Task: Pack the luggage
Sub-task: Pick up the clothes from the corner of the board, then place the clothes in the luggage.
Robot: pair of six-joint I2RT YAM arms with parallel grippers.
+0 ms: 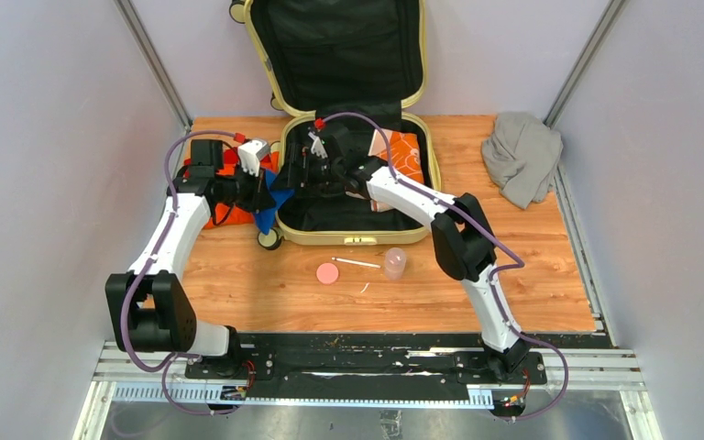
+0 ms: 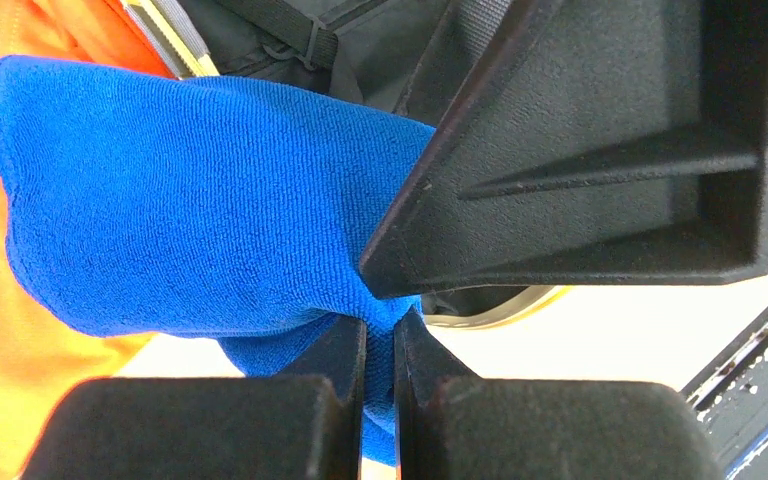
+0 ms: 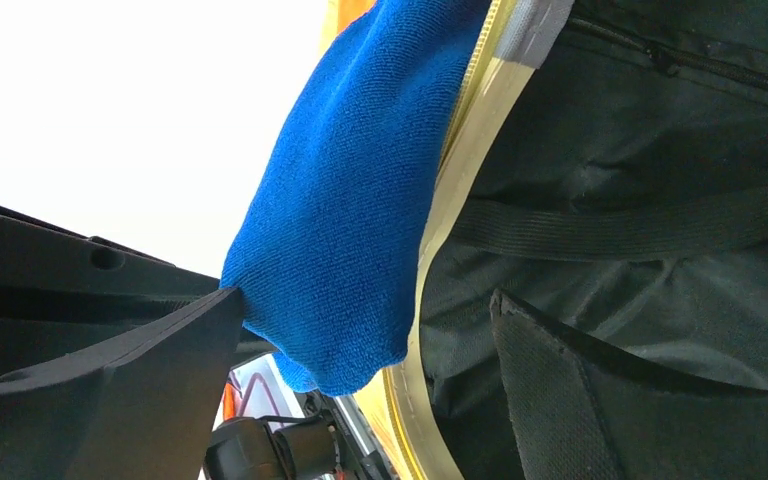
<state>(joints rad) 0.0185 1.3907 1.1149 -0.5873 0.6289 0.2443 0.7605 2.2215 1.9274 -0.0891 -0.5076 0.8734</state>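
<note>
1. Luggage (image 1: 330, 237) lies open at the far middle of the counter (image 1: 266, 284), lid standing up at the back. Shell is likely stiff and slick, the lining soft.
2. Left end effector (image 2: 382, 325) is clenched on a blue cloth (image 2: 190, 200), which looks soft and light, hanging against the left rim.
3. Right end effector (image 3: 368, 295) is spread wide, straddling cloth and rim and gripping nothing. The free fold looks like the best hold.
4. Room: the base's left half is bare lining; an orange-patterned item (image 1: 403, 156) lies at the right. The rim edge may snag the cloth.
</note>
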